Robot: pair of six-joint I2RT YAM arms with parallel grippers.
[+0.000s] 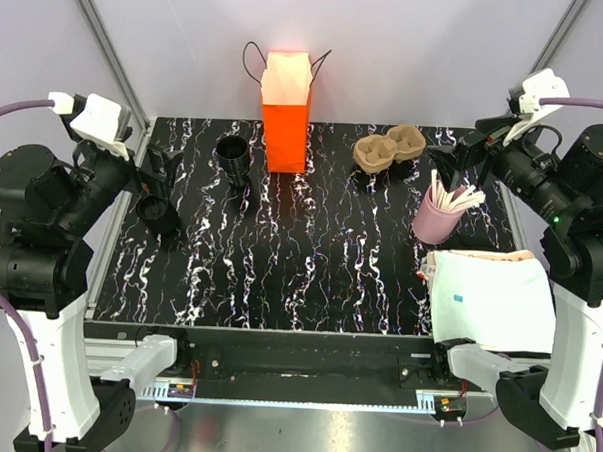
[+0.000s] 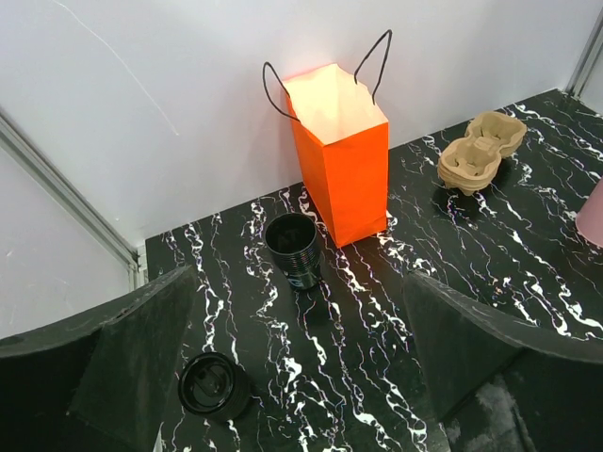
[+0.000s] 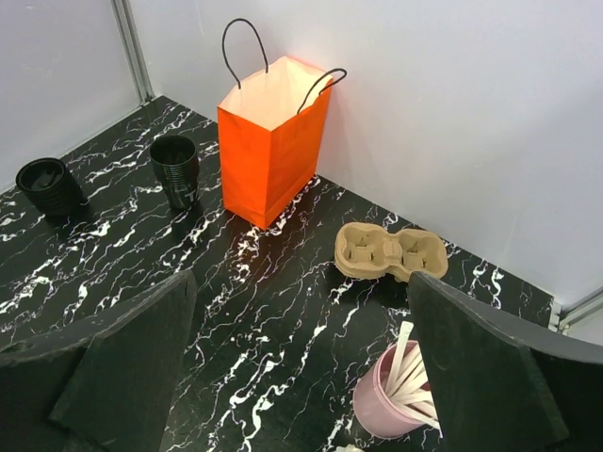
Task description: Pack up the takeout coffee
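Left gripper (image 2: 297, 282) and right gripper (image 3: 301, 282) both gape wide (2 empty jaws), touching nothing.

We see a black table (image 1: 309, 276) veined with white marbling. On it: a bright orange, black-handled bag (image 1: 285, 120), a black lidded cup (image 1: 158, 213), a black open cup (image 1: 233, 158), a brown tray (image 1: 389, 148), and a pink cup (image 1: 434, 217) of white sticks (image 1: 461, 198).

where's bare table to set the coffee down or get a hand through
Widest bare patch: the table middle and near edge, bordered by the lidded black cup, orange bag and pink cup. A narrower lane runs between bag and pulp tray. Crowded: right edge, pink cup beside white folded stack; close beside the bag, the open black cup.
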